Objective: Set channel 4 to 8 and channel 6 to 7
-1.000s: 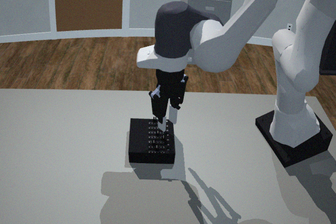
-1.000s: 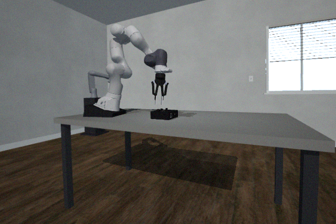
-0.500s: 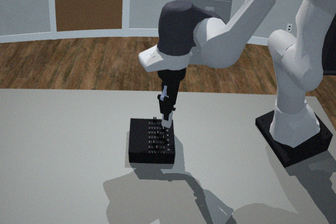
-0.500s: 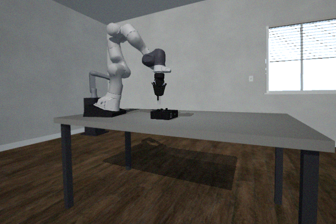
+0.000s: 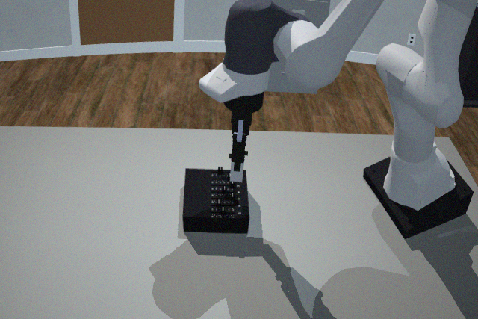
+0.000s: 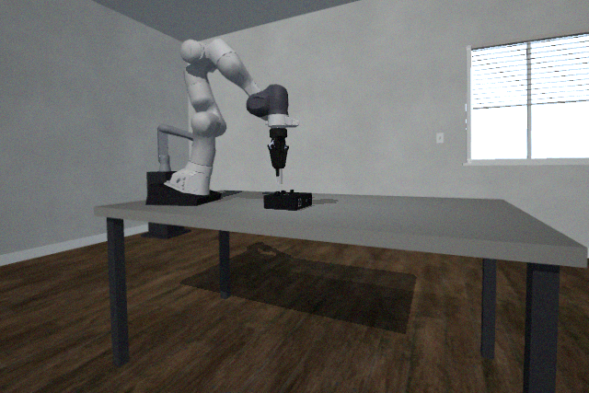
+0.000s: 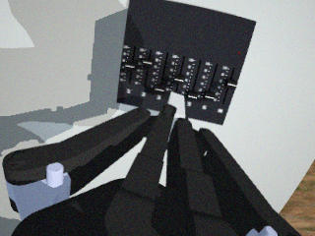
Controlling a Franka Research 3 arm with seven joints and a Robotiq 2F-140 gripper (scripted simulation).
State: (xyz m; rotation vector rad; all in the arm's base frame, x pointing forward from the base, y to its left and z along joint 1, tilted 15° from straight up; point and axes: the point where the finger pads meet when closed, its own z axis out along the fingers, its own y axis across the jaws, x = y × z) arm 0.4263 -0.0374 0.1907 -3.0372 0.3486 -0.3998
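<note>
Top view looks down obliquely at the grey flat table (image 5: 77, 192) from nearby, facing the back wall. Exterior view sits low and far, side-on. Wrist view peers past the black gripper (image 7: 172, 110), close. All share the small black box-shaped lighting desk (image 5: 197, 199).
</note>
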